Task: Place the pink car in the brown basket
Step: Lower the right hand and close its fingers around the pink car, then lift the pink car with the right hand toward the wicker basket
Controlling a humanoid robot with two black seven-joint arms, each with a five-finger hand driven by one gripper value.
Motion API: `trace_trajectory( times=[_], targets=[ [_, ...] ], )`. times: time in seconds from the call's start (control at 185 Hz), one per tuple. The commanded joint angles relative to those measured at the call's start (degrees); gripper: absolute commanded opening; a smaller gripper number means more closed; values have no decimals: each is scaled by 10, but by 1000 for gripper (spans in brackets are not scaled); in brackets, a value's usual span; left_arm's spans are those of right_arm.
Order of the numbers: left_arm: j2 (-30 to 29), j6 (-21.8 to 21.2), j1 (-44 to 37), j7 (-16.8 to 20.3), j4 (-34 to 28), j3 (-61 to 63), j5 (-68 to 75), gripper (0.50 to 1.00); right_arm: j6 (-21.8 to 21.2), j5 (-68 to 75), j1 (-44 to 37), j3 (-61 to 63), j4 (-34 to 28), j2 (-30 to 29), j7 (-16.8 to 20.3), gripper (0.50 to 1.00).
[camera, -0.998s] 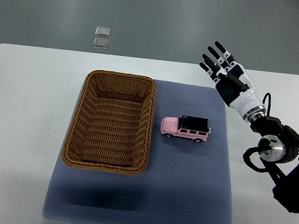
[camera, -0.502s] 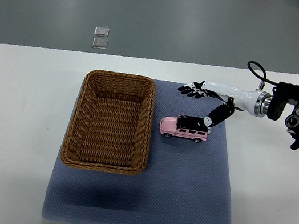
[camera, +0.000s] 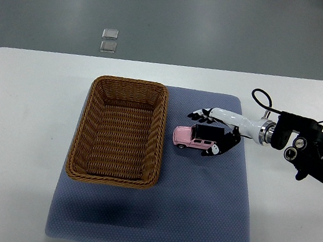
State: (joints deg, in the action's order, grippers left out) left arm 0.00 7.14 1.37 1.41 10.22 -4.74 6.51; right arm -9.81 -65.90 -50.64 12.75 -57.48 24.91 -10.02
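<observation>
The pink car (camera: pixel 190 140), with a black roof, rests on the blue-grey mat (camera: pixel 196 208) just right of the brown basket (camera: pixel 120 131). My right hand (camera: pixel 208 134) reaches in from the right and straddles the car's rear half. Its fingers (camera: pixel 200 114) curl over the far side and its thumb (camera: pixel 214 149) is at the near side, but the hand is still mostly open. The basket is a woven rectangle with nothing inside it. The left arm does not show.
The mat covers the middle of a white table (camera: pixel 15 133). My right forearm and its black wrist housing (camera: pixel 315 154) lie over the table's right side. Two small clear squares (camera: pixel 109 39) lie on the grey floor beyond the table.
My right hand has swung down from a raised, spread pose at the far right, come left to the car and reached around it, still mostly open. The car has barely shifted.
</observation>
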Motion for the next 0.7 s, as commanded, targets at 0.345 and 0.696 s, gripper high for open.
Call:
trace_trajectory(
  times=[0.345, 0.696],
  targets=[
    [0, 0, 0, 0, 0, -1, 0, 1000, 40, -16, 8, -22, 16, -11, -11, 500],
    [0, 0, 0, 0, -4, -1, 0, 1000, 35, -6, -31, -19, -17, 38, -27, 500]
  ],
)
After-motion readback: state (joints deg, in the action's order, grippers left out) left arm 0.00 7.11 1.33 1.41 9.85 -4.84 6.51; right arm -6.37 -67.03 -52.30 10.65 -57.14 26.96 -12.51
